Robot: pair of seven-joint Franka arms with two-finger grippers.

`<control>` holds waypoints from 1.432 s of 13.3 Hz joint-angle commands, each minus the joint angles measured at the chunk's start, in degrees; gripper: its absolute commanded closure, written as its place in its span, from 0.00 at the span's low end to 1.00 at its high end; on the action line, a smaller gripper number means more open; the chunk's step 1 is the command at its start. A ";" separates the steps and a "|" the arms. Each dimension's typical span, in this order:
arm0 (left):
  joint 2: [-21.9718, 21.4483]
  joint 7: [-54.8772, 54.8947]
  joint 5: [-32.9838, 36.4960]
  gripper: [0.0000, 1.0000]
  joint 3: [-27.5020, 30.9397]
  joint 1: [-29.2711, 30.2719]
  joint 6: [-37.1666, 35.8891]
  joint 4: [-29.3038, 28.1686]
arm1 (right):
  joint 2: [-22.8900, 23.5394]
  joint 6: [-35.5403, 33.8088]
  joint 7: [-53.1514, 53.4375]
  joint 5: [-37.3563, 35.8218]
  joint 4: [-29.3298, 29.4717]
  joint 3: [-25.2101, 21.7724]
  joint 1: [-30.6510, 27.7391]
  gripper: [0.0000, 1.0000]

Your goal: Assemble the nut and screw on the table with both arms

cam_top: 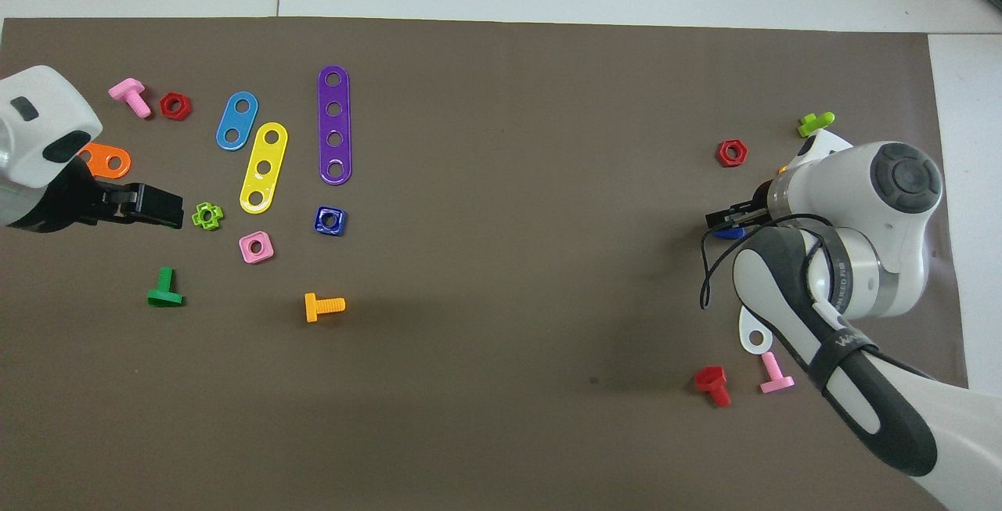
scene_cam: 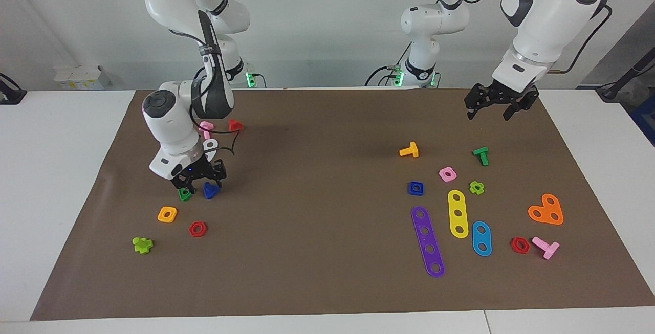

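Observation:
The dark blue screw [scene_cam: 210, 190] lies on the brown mat [scene_cam: 327, 272] toward the right arm's end, beside a green nut [scene_cam: 184, 194]. My right gripper [scene_cam: 201, 184] is down at the mat with its fingers open around the screw; in the overhead view [cam_top: 732, 220] only a sliver of the screw [cam_top: 729, 234] shows under it. The dark blue square nut [scene_cam: 415, 187] [cam_top: 329, 221] lies flat toward the left arm's end, beside a pink square nut [scene_cam: 448, 174]. My left gripper [scene_cam: 492, 111] [cam_top: 156, 207] hangs open and empty, raised over the mat near the green bolt [scene_cam: 481, 155].
Purple [scene_cam: 428, 242], yellow [scene_cam: 458, 213] and blue [scene_cam: 481, 238] strips, an orange bolt [scene_cam: 409, 150], a lime nut [scene_cam: 477, 187], an orange plate [scene_cam: 546, 210], a red nut [scene_cam: 520, 245] and a pink bolt [scene_cam: 546, 246] surround the blue nut. An orange nut [scene_cam: 167, 214], a red nut [scene_cam: 197, 228] and a lime piece [scene_cam: 143, 244] lie by the screw.

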 commanded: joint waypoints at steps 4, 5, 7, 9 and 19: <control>1.07 -1.81 -0.91 0.05 0.53 -1.10 9.72 -7.52 | -0.66 1.36 -3.21 1.72 -1.45 0.09 -0.22 0.49; 2.65 -2.42 -0.91 0.05 0.53 -2.49 12.18 -7.87 | -0.66 1.36 -3.12 1.72 -1.53 0.09 -0.13 0.49; 5.46 -4.52 -0.91 0.06 0.53 -4.60 17.72 -8.93 | -0.66 1.62 -3.30 1.72 -1.88 0.09 -0.22 0.53; 5.91 -4.80 -0.91 0.07 0.44 -6.11 24.83 -13.13 | -0.66 2.15 -3.21 1.72 -1.97 0.09 -0.13 0.54; 16.45 -6.12 -0.91 0.12 0.62 -11.91 38.39 -15.26 | -0.74 2.24 -3.65 1.72 -2.85 0.00 -0.22 0.68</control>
